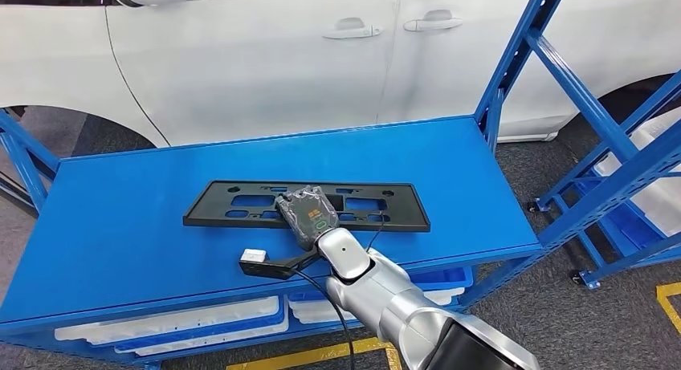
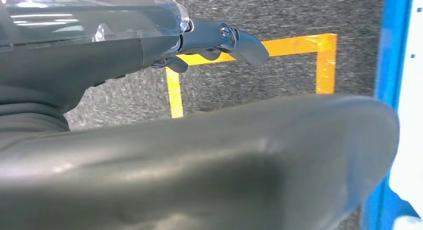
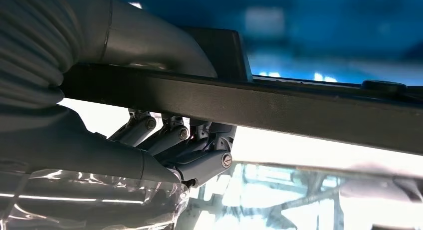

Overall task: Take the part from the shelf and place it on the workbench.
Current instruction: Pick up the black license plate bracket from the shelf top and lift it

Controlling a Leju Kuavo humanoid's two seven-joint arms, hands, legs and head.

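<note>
Right hand [image 1: 307, 217] clamped on black plate frame [image 1: 241, 203], thumb [image 3: 149, 45] one side, fingers [image 3: 172, 140] other. Frame lies flat mid-shelf [image 1: 120, 225], near front edge. Left hand [image 2: 219, 40] fingers curled in, holding nothing.

blue shelf top [image 1: 120, 225] lies bare around the black part [image 1: 241, 195] — uprights [image 1: 502, 89] and white car [image 1: 265, 57] hem the far side.
</note>
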